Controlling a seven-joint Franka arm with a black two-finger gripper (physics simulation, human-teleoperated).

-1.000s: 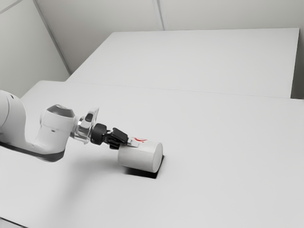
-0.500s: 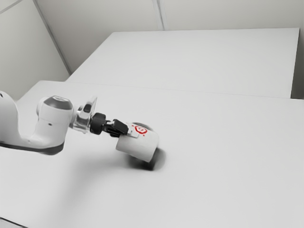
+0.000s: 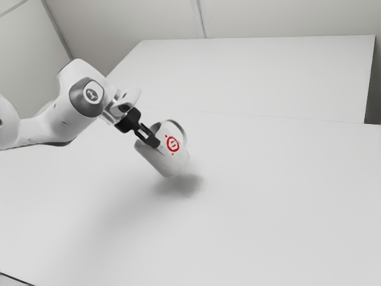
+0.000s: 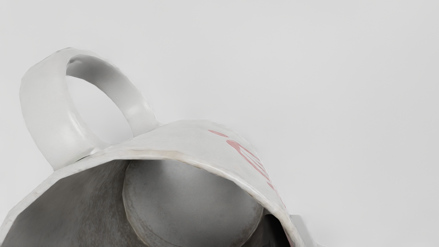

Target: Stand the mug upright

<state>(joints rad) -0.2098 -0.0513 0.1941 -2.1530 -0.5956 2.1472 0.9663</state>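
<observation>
Gripper (image 3: 158, 146) pinches mug (image 3: 167, 164) by its wall (image 4: 192, 137), 1 finger (image 4: 276, 233) inside; tilted, mouth upward, above table (image 3: 268, 202), presumably for righting.

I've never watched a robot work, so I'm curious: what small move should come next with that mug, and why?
Probably tilt the mug more upright before lowering it. The fingers grip its wall, its rim tips toward the arm, and it hangs above its soft shadow on the table, so setting it down now might land it on an edge.

White arm (image 3: 59, 121) bent, raised, black gripper (image 3: 158, 145) slanting down; fingers (image 3: 149, 138) clamped
</observation>
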